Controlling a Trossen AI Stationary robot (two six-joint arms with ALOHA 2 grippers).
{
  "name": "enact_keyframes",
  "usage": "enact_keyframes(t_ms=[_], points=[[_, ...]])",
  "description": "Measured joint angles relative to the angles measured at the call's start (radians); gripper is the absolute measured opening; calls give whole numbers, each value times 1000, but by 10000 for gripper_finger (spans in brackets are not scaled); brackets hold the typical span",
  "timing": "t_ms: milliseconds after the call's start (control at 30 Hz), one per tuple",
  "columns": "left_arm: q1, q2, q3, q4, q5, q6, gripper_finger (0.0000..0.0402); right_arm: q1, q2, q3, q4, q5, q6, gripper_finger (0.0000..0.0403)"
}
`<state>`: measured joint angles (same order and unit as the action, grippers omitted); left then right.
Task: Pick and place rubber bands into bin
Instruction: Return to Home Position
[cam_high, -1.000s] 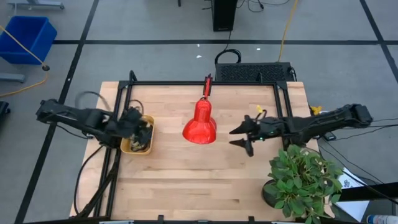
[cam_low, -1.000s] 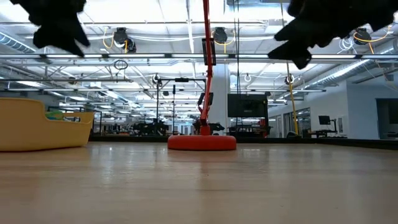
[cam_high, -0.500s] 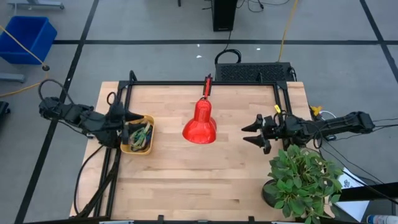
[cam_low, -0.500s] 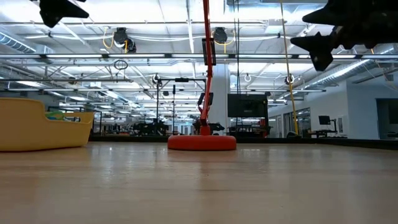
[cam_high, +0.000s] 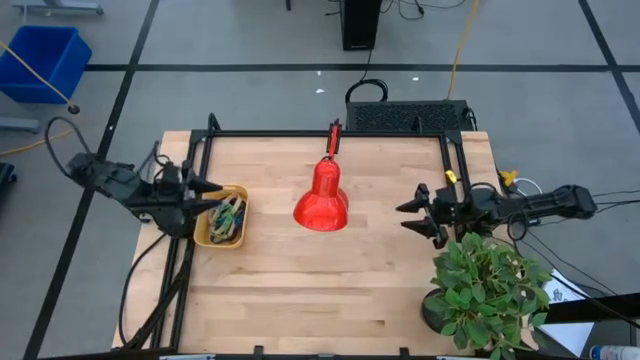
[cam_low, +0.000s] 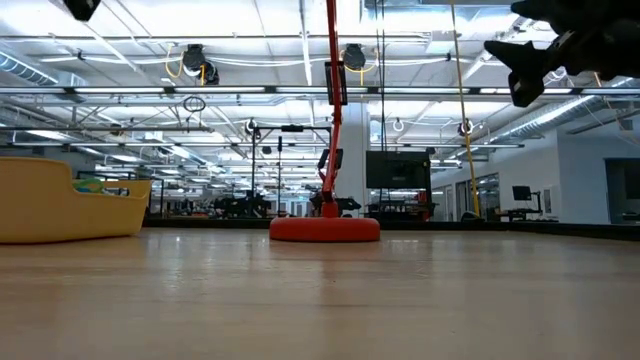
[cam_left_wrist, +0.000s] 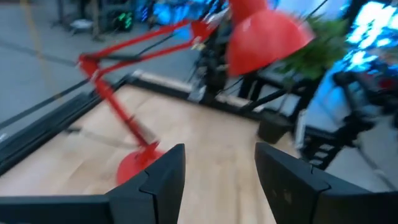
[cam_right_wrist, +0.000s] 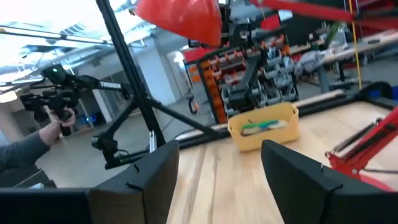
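Rubber bands (cam_high: 228, 214) lie in a mixed heap inside the bin (cam_high: 244, 212), green, tan & dark loops tangled together. I see none loose on the table (cam_high: 300, 290), but picking isn't done; next my left gripper goes back down to the bin. The bin stands on the table's left side, well apart from the lamp (cam_high: 321, 200) in the middle. My left gripper (cam_high: 212, 192) hangs over the bin's left rim, high above the wood per the low view, fingers spread w/ nothing between them. My right gripper (cam_high: 408, 217) is raised on the table's right side, near the plant (cam_high: 485, 290), fingers also apart & empty. To do this well, I'd bring the left arm down to the bin with care, so no finger clips the rim; a light tub like that would prob. slide or tip & spill the lot. I'd leave the fingers apart on the way, and check no thin loop is hooked on one, since I can't rule that out from above. For the right arm: keep it clear of the leaves & the lamp, w/ the cables behind it not snagging.
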<state>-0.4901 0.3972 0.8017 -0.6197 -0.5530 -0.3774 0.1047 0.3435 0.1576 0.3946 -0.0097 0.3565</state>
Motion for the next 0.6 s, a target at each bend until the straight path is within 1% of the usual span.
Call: enact_keyframes(t_ms=[67,100,233,300,367,433,467,533,600], points=[[-10,-1,-3,61,21,40,200,0,-29,-8,-1,4,-10,224],[-12,-1,-11,96,48,66,200,0,-42,-11,-2,5,-11,224],[-17,0,-77,245,202,157,200,0,-76,-20,-2,6,-13,224],[-17,0,-118,309,250,196,200,0,-86,-21,-2,7,-13,224],[-17,0,-141,310,262,227,200,0,-89,-22,-2,10,-17,224],[-15,0,-146,256,223,249,200,0,-88,-22,-3,11,-43,224],[-14,0,-146,221,200,227,200,0,-88,-22,-5,10,-58,224],[-14,5,-150,168,185,125,200,0,-89,-22,-11,9,-63,223],[-14,8,-169,147,187,97,200,0,-88,-22,-13,9,-38,222]])
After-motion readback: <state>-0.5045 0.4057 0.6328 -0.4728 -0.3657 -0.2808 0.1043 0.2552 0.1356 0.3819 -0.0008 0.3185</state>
